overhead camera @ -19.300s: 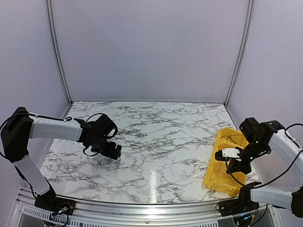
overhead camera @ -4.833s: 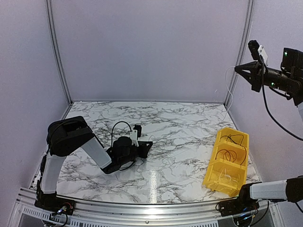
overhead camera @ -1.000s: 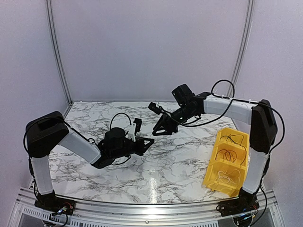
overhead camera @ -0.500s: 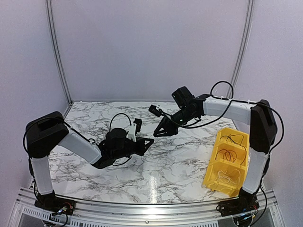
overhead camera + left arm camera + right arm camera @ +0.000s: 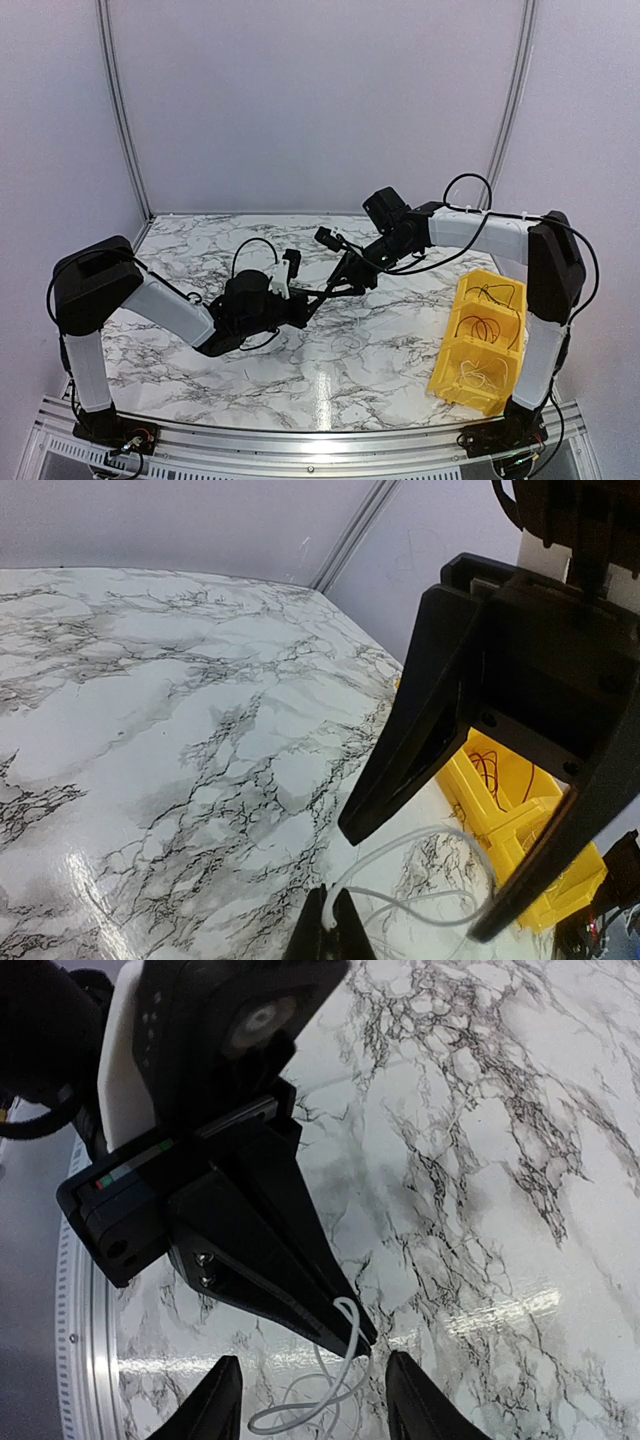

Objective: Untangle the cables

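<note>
- Just ahead of my left gripper (image 5: pixel 325 935), nose to nose with it, sits the right gripper (image 5: pixel 420 880). The biggest risk I see is the two heads knocking together. Their black tips are almost touching, and any overshoot on closing would drive one into the other.
- My left gripper is clenched on the white wire (image 5: pixel 430 830) at its very tips. The right gripper is spread wide with one finger on each side of the loop, gripping nothing.
- If the right fingers close off-centre, I judge the loop will spring out sideways. It is thin and hangs free beyond the left tips.
- A pull while both grip it could slip the wire out of the left pinch, which holds only a sliver of it.
- Behind the right gripper, the other cables (image 5: pixel 485 328) lie in the bin (image 5: pixel 446 368), well apart from this wire. I can't tell whether they are knotted.
- Around both tools are plain pale walls (image 5: pixel 320 100) with metal corner posts (image 5: pixel 118 110).
- Below them is the glossy marble-print table (image 5: pixel 400 350). Its grey veins and glare could hide a dropped white wire.
</note>
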Controlling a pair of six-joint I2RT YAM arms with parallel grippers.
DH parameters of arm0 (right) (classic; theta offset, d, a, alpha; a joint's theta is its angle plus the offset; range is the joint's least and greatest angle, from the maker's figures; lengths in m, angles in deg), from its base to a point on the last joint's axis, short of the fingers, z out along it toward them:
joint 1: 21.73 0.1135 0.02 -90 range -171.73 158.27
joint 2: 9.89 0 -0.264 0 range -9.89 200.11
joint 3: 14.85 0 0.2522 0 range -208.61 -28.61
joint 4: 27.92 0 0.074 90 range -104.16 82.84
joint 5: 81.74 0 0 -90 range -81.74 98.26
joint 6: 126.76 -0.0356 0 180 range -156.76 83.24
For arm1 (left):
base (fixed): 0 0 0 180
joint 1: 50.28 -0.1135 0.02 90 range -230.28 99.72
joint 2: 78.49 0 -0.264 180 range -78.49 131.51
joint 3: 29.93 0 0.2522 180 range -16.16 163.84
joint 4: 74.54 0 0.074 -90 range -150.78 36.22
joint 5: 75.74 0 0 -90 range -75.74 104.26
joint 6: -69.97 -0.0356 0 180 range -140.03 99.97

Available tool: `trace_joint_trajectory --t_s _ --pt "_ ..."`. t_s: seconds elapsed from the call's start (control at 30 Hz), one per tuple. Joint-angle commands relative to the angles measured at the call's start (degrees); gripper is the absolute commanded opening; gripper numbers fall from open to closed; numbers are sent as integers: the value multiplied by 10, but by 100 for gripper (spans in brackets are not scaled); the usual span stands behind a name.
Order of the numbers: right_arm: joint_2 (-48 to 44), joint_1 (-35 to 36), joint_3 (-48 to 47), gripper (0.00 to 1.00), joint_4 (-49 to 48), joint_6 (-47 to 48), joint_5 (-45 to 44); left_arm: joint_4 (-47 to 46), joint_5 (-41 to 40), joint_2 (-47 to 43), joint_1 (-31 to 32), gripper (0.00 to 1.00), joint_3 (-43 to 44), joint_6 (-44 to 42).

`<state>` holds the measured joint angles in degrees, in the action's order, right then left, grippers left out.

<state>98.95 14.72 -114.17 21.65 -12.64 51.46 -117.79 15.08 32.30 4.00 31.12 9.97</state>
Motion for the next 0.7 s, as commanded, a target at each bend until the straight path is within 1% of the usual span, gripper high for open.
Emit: trace_joint_trajectory --t_s 0.0,0.1,0.17,0.2,0.3,0.33,0.4,0.43,0.53,0.67 --pt "-6 5 -6 52 26 14 33 8 -24 -2 5 0 17 -4" --pt "-4 5 -3 53 26 15 20 9 -30 -4 6 0 18 -4" --pt "-3 5 -2 50 22 15 9 9 -31 -5 6 0 20 -3" --pt "-2 5 -2 46 21 14 7 9 -30 -4 6 0 20 -3" --pt "-7 5 -2 20 17 15 10 10 -31 -1 6 0 22 -2" --pt "-10 5 -1 11 15 16 13 9 -34 1 6 4 23 -1" --pt "-18 5 2 2 11 18 20 9 -46 8 6 9 28 6" --pt "-20 5 3 0 11 19 25 9 -47 14 6 10 35 8" --pt "-29 5 -1 0 14 19 54 9 -51 41 6 18 68 22" --pt "-55 5 -13 0 18 12 78 -2 -42 89 6 19 122 49"
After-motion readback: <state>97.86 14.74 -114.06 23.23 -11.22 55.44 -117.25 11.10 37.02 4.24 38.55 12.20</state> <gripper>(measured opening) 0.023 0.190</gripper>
